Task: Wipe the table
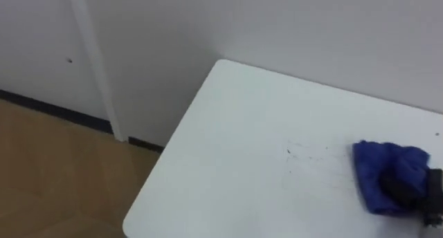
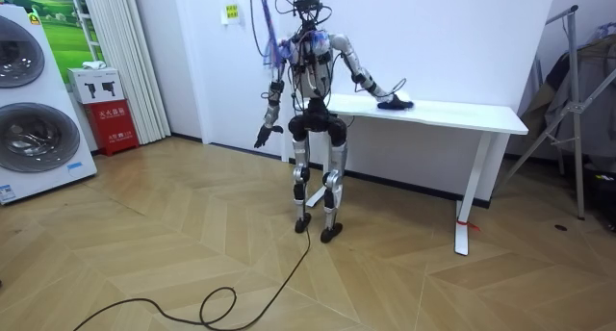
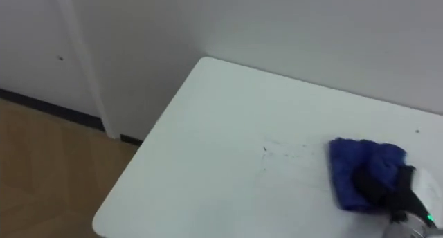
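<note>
In the left eye view a white table [image 1: 228, 127] stands against a pale wall [image 1: 291, 23], its far left corner in sight and wooden floor [image 1: 55, 176] to the left of it. A blue cloth [image 1: 379, 167] lies bunched on the tabletop at the right, and the right hand [image 1: 408, 187] rests on top of it. Whether that hand grips the cloth or only presses on it cannot be told. Faint dark marks [image 1: 304, 153] show on the bare top just left of the cloth. The right eye view gives the same scene. In the room view the robot stands at the table's left end, facing the wall, its right arm stretched out over the top. Its left hand [image 2: 262, 136] hangs at its side with fingers loose, holding nothing. Two washing machines [image 2: 29, 110] stand far off at the room view's left.
</note>
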Motion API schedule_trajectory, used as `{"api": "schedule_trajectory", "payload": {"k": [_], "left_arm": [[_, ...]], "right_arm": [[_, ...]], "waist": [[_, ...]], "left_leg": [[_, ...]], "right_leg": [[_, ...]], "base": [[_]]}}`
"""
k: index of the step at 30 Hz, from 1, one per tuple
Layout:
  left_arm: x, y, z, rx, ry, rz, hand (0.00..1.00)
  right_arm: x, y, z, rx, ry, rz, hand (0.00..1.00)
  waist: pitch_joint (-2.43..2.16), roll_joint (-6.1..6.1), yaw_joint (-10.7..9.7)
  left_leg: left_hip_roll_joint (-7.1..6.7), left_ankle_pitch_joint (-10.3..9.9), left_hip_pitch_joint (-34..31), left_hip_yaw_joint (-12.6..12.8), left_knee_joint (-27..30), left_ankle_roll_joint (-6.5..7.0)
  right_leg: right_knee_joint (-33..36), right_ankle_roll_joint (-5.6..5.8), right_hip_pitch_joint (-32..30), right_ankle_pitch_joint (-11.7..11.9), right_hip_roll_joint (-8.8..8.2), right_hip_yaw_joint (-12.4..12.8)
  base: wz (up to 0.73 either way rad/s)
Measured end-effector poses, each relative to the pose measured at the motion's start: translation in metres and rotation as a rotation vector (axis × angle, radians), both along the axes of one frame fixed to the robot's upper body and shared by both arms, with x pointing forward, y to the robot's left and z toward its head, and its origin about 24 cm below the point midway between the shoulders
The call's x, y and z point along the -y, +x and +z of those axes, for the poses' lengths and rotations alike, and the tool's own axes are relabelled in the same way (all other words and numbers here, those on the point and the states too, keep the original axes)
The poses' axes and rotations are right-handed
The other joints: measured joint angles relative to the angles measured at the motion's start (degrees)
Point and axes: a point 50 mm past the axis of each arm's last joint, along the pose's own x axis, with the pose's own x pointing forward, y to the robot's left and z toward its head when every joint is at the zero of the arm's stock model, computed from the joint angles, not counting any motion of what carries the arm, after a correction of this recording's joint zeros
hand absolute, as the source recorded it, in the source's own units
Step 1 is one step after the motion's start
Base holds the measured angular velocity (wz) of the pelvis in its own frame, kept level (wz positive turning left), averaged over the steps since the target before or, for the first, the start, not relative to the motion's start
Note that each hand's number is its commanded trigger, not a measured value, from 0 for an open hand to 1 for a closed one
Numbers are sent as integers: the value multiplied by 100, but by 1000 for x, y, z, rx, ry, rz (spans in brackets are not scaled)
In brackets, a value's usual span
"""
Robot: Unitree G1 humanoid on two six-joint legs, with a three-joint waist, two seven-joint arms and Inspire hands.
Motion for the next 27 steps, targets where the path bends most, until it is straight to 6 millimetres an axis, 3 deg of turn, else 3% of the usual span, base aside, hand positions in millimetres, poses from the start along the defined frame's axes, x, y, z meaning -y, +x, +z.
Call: {"api": "schedule_trajectory", "payload": {"k": [3,5,8,10,12,15,16,18,21,23,25,27], "left_arm": [[-1,1,0,2,-1,6,0],[1,4,-2,1,-11,-3,0],[10,5,-6,-18,-50,-18,0],[16,4,-9,-39,-71,-29,0],[20,4,-11,-61,-89,-52,0],[26,8,-13,-72,-104,-88,0],[26,9,-13,-71,-106,-98,0],[29,12,-14,-77,-126,-114,0],[32,15,-15,-72,-137,-129,0],[33,16,-14,-60,-141,-120,0],[33,13,-14,-72,-141,-110,0],[32,17,-14,-58,-137,-109,0]], "right_arm": [[16,-15,4,-19,-6,-81,100],[17,-8,7,-4,3,-103,100],[13,32,17,18,0,-73,100],[8,58,27,36,-18,-36,100],[-9,99,42,66,-36,74,100],[-41,147,59,62,-90,286,100],[-48,153,61,56,-99,331,100],[-84,178,68,54,-106,504,100],[-106,187,68,55,-89,607,100],[-107,184,64,51,-78,608,100],[-102,168,49,31,-53,594,100],[-96,139,28,55,-9,536,100]], "waist": [[-12,26,-73],[-19,92,-4],[5,231,33],[38,349,166],[104,490,371],[187,488,618],[194,480,672],[207,427,828],[192,304,955],[183,198,926],[205,174,822],[168,98,608]], "left_leg": [[27,-54,-180,57,181,-3],[102,-37,-353,167,253,-24],[168,-10,-726,177,434,-51],[179,48,-869,175,430,-24],[198,132,-1028,131,425,-54],[240,244,-1155,105,399,-167],[256,258,-1144,113,383,-186],[306,333,-1131,120,301,-253],[321,405,-1060,65,172,-360],[331,411,-1026,-12,145,-383],[317,384,-890,-26,156,-400],[271,303,-721,88,251,-348]], "right_leg": [[24,-53,-153,34,61,85],[32,-114,-342,159,101,155],[93,-193,-706,298,178,226],[140,-241,-927,381,188,241],[211,-317,-1157,467,206,205],[216,-381,-1400,421,280,275],[218,-405,-1443,407,295,287],[220,-497,-1489,401,373,317],[239,-652,-1470,347,420,268],[219,-687,-1388,276,421,135],[209,-673,-1194,181,405,41],[394,-587,-974,-68,273,-144]], "base": [[-30],[-35],[-27],[-34],[-51],[-31],[-9],[-3],[15],[38],[48],[55]]}}
